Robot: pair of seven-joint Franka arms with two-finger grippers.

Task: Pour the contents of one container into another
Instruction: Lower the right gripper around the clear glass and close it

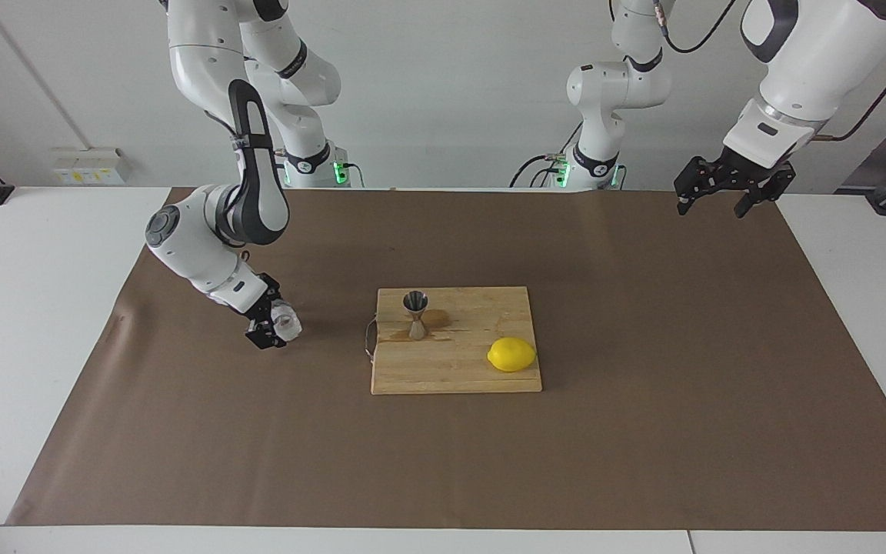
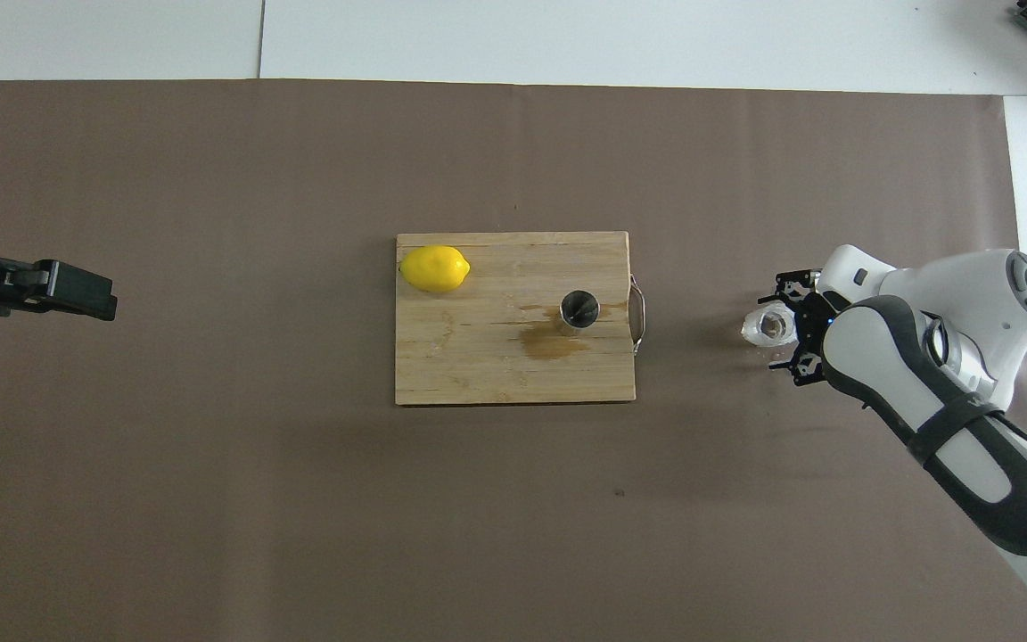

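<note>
**Glass cup bracketed by the right arm's spread fingers, not yet gripped**

The glass cup (image 1: pixel 286 326) is seen standing on the brown mat toward the right arm's end of the table, well apart from the cutting board (image 1: pixel 481 369). The right gripper (image 1: pixel 274 327) is brought in low from that end, its fingers spread to either side of the cup; a firm pinch cannot be confirmed. What the cup holds cannot be told. The jigger (image 1: pixel 416 314) is found upright on the board's edge nearest the cup, open mouth up, beside a wet stain, with a lemon (image 1: pixel 511 355) toward the board's other end. The left gripper (image 1: pixel 724 192) is kept waiting, fingers spread, above the left arm's end.
</note>
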